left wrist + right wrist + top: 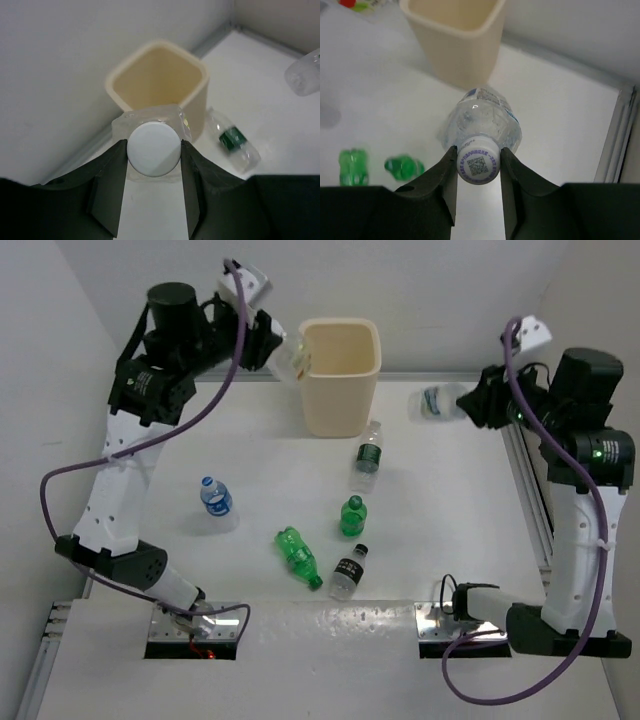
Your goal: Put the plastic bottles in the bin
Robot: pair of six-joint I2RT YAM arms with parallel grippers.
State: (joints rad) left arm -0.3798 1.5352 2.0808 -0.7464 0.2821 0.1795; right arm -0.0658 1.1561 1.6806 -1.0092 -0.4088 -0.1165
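Left gripper (153, 148): my fingers were pinched on the white cap of a wide clear bottle (150, 116). Its body was mostly hidden behind the cap, and no label was readable. It hung at the left rim of the bin (197, 107). From the wrist view I could not tell whether it was over the opening or just short of it.

Right gripper (478, 154): my fingers were clamped on the neck of a clear bottle (482, 117), under a cap with a printed code. The label was only partly visible, pale with a blue edge. This bottle was held in the air, right of the bin and well apart from it. The bin's top was cut off in that wrist view.

On the table:
- blue-label bottle (216, 497), upright
- green bottle (352, 516), probably upright
- second green bottle (298, 552), lying down
- dark-label bottle (349, 572), lying down
- green-label clear bottle (368, 455), lying near the bin's base
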